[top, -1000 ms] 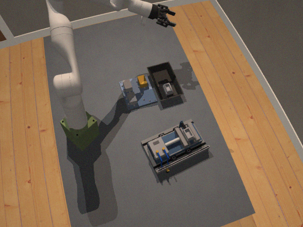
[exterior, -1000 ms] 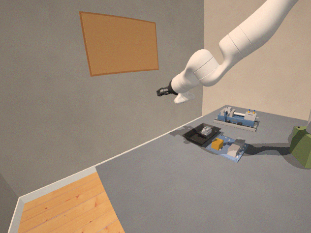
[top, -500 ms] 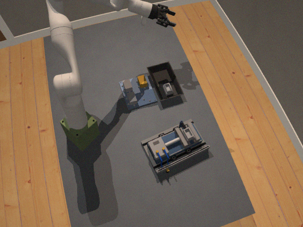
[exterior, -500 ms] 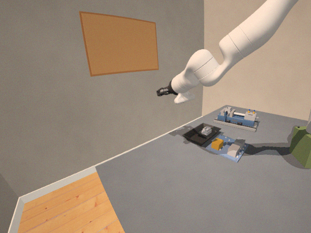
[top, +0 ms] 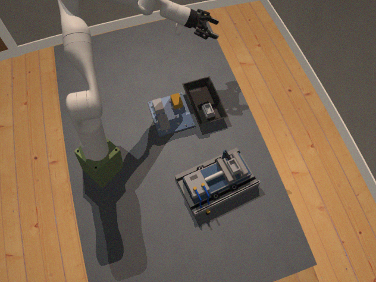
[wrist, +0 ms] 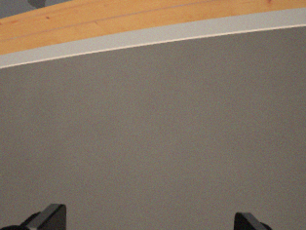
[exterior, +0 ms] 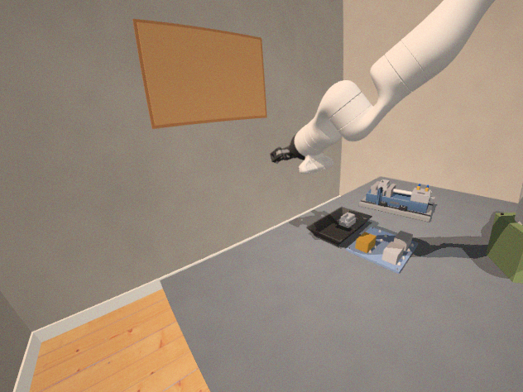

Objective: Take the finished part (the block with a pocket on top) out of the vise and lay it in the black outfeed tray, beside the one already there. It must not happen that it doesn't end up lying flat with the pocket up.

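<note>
The vise (top: 217, 180) stands on the grey mat at the front right, with the grey pocketed block (top: 234, 164) clamped at its far end; both also show in the exterior view, the vise (exterior: 396, 197) near the back wall. The black outfeed tray (top: 204, 102) holds one pocketed block (top: 208, 110) at its near end; the tray also shows in the exterior view (exterior: 338, 224). My gripper (top: 209, 27) is open and empty, high up and far from the vise, beyond the tray. The wrist view shows my two fingertips against bare grey wall, with the light skirting and wooden floor across the top.
A blue fixture plate (top: 171, 115) beside the tray carries an orange block (top: 176, 100) and two grey blocks (top: 160, 116). The arm's green base (top: 98, 160) stands to the left. Wooden floor borders the mat.
</note>
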Available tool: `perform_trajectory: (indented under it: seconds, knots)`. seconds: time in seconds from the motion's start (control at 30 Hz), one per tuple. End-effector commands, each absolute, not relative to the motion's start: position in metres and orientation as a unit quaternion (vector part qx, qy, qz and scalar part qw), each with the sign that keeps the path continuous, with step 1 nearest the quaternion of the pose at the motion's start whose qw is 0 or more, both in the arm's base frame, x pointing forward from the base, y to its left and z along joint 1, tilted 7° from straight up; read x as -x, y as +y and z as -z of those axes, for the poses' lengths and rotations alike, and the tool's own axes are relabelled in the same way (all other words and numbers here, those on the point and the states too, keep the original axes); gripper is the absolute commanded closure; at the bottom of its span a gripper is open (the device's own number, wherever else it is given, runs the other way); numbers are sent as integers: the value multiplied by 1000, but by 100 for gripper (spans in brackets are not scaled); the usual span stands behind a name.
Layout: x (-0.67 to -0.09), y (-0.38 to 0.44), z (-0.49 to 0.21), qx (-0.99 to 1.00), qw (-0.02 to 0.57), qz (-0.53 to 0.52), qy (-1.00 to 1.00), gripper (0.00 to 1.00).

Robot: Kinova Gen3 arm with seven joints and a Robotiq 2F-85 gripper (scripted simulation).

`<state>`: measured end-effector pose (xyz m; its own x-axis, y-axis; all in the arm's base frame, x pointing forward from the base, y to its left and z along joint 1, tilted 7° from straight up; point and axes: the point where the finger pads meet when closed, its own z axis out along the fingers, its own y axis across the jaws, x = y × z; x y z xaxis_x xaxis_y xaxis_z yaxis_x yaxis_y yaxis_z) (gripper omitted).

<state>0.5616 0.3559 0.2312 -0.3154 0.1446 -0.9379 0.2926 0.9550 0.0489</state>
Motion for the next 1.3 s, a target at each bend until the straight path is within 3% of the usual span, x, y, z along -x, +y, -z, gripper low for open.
perform_trajectory:
  seconds: [0.0,0.9,1.27]
  knots:
    - [-562,348,-235,-144,566,63,810,0]
    - [-537,124,-170,-380,352,12,855,0]
    - [-531,74,-155,-428,298,0,853,0]
